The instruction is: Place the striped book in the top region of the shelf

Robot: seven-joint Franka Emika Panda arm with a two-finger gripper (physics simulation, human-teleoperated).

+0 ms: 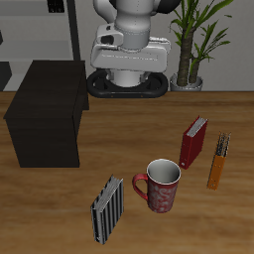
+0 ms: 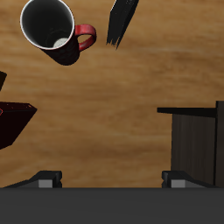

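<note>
Nearest the counter's (image 1: 60, 213) front edge I see the striped book (image 1: 107, 209), standing on its edge and leaning a little, untouched. Just beside it sits the red patterned mug (image 1: 162, 185), handle toward the book; the two are close but I cannot tell whether they touch. A bit farther back stands the red book (image 1: 193, 142), upright, with the slim orange book (image 1: 217, 161) near it. At the other side of the counter, well apart from the books, is the shelf (image 1: 48, 111), dark and boxy. Behind everything is my arm's white body, with a potted plant (image 1: 195, 40) next to it.

From the wrist camera the pincer (image 2: 112, 179) hangs high over bare wood, fingertips (image 2: 48, 180) spread wide, nothing between them. The mug (image 2: 54, 31), striped book (image 2: 122, 21) and shelf (image 2: 199, 140) all show below.
</note>
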